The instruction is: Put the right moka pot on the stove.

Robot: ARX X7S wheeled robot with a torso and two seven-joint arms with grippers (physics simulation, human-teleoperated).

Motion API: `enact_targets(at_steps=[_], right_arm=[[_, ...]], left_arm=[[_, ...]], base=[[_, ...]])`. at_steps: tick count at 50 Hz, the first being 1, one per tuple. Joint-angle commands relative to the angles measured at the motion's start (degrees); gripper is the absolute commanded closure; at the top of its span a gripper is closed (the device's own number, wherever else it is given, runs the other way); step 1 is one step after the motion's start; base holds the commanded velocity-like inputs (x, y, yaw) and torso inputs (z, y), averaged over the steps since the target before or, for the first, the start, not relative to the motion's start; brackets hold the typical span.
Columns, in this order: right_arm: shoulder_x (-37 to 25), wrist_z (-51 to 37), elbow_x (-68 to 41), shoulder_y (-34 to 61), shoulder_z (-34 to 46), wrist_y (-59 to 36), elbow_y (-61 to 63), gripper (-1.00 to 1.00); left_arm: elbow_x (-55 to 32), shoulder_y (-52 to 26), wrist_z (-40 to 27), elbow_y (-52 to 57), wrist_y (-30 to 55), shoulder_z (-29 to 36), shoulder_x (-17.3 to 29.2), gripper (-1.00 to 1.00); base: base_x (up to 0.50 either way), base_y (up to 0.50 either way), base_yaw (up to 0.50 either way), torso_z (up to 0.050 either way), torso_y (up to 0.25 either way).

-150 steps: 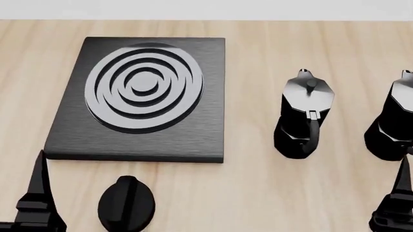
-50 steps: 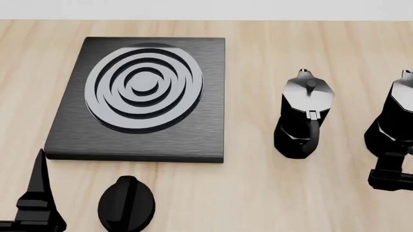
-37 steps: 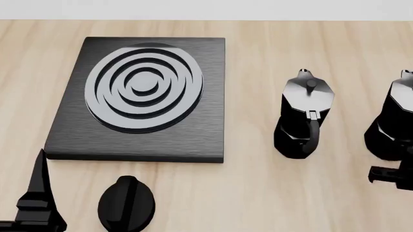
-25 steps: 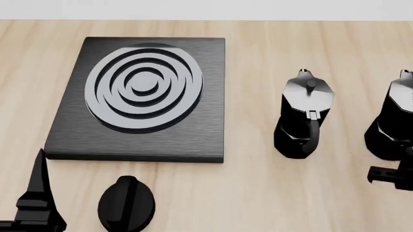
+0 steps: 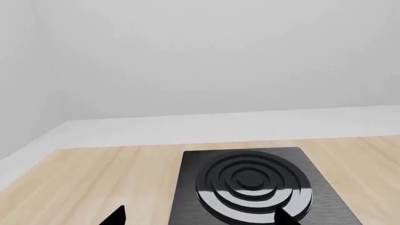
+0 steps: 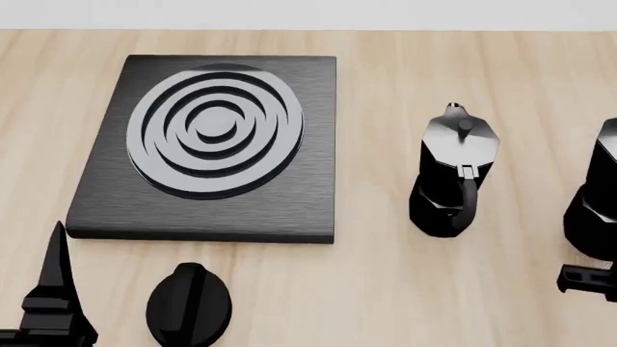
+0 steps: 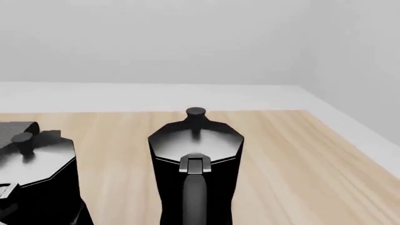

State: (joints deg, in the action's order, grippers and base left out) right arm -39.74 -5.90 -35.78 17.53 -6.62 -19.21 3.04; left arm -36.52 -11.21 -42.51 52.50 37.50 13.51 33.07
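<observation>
- The right moka pot (image 7: 195, 164) is black and faceted, with a glossy grey-sheen lid, a small round knob on top and a curved black handle facing the right wrist camera.
- In the head view this pot (image 6: 600, 195) is at the right edge of the frame, cut off by it, held upright by the right gripper a little above the wooden table (image 6: 386, 289).
- The other moka pot (image 6: 456, 173) looks the same and stands right of centre, apart from the first.
- The stove (image 6: 115, 210), a flat black slab with ring burner, fills the upper left; bare wood separates it from the pots.
- A round black knob (image 6: 189, 307) lies at the lower left, just below the stove's near edge.
- The right gripper (image 6: 590, 278) shows partly at the lower right edge, just below the right pot; its fingers are closed on the pot.
- The left gripper (image 5: 198, 216) has its fingertips (image 5: 115, 216) spread wide, holding nothing.
</observation>
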Motion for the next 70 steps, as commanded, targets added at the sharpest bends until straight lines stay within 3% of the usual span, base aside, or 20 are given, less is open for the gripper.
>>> enact_targets(at_steps=[1, 16, 33, 70], right_arm=[[-2.6, -3.4, -4.0, -10.3, -7.8, -2.4, 15.2, 1.0], [0.8, -3.1, -4.1, -27.7, -17.0, 2.7, 26.7, 1.0], [4.3, -2.7, -2.8, -37.7, -20.6, 5.4, 33.9, 1.0], [3.3, -0.8, 0.0, -33.4, -9.7, 4.1, 39.3, 1.0]], left_arm=[[-0.3, -0.2, -0.4, 0.1, 0.2, 0.1, 0.1, -1.0], [-0.1, -0.1, -0.4, -0.1, -0.3, 0.5, 0.4, -1.0], [-0.7, -0.3, -0.8, 0.0, -0.3, 0.5, 0.7, -1.0], [-0.5, -0.1, -1.4, -0.3, -1.3, 0.9, 1.1, -1.0]], base=[[0.0, 0.0, 0.0, 0.0, 0.0], [0.0, 0.0, 0.0, 0.0, 0.001], [0.0, 0.0, 0.0, 0.0, 0.0], [0.0, 0.0, 0.0, 0.0, 0.001]])
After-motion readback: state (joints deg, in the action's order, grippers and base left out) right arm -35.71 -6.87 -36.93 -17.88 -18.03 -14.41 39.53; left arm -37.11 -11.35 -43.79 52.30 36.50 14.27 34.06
